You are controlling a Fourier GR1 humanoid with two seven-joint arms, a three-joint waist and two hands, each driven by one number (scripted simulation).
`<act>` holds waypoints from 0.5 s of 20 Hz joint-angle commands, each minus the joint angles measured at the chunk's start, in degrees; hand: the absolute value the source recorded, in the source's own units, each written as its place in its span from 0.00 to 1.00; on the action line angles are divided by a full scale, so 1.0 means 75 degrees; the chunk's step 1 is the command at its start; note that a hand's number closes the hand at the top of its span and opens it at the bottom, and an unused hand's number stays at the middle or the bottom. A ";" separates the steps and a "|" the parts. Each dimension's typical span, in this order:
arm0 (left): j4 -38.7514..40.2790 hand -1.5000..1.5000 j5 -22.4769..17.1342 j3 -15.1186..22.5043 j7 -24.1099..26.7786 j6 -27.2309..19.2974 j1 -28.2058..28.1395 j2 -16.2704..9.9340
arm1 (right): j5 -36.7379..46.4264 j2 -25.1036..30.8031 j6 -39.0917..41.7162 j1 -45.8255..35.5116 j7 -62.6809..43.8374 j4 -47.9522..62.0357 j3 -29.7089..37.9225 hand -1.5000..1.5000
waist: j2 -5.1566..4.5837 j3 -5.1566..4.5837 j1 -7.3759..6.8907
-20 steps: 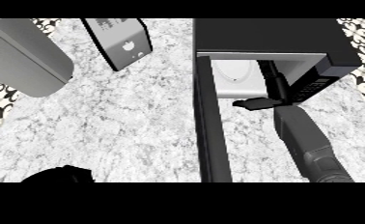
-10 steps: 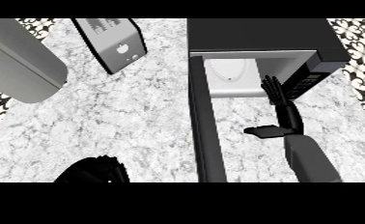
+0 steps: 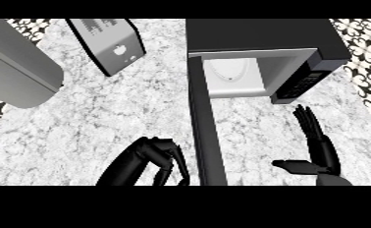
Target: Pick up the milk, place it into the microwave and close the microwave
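White milk (image 3: 230, 71) sits inside the microwave (image 3: 261, 35), apart from right hand (image 3: 316, 149) fingers.

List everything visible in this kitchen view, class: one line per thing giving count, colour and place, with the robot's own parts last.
microwave: one, black body with a pale inside, upper right of the counter.
microwave door: one, black, swung open, running down the middle of the view.
milk: one, white, inside the microwave.
toaster-like appliance: one, grey with a dark face, upper left of centre.
grey rounded appliance: one, grey, far left.
counter: one, white-grey marble.
left robot hand: one, black, fingers curled, just left of the door.
right robot hand: one, black, fingers straight, lower right.
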State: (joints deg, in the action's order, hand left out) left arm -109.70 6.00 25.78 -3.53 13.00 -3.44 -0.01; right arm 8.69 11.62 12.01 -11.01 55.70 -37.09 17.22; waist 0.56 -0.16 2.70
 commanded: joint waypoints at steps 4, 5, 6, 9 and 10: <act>0.2113 1.00 0.0789 0.1499 0.0328 -0.1016 0.0937 0.0001 | -0.0567 0.0439 0.1226 0.1620 0.0187 -0.1953 -0.0209 0.00 | -0.0022 -0.0002 0.0055; 0.2787 1.00 0.0666 0.1298 0.0648 -0.1092 0.1342 0.0001 | -0.0534 0.0347 0.1048 0.1623 -0.0163 -0.2444 -0.0375 0.00 | -0.0035 -0.0017 0.0168; 0.3208 1.00 0.0651 0.1280 0.0884 -0.1242 0.1538 0.0001 | -0.0605 0.0588 0.1329 0.2044 0.0027 -0.2576 -0.0380 0.00 | -0.0057 -0.0007 0.0107; 0.4412 1.00 0.0464 0.1787 0.1554 -0.2039 0.1917 0.0001 | -0.0678 0.0680 0.1227 0.2458 -0.0018 -0.3329 -0.0532 0.00 | -0.0079 -0.0004 0.0059; 0.4544 1.00 0.0455 0.1964 0.1509 -0.2393 0.2127 0.0000 | -0.0989 0.0950 0.1669 0.2464 -0.0201 -0.3622 -0.0461 0.00 | -0.0077 -0.0013 0.0183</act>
State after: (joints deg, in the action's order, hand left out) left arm -84.93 9.18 36.56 4.25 0.86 8.87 -0.08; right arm 4.10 15.80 16.04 3.62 52.91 -57.30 14.06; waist 0.17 -0.20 3.41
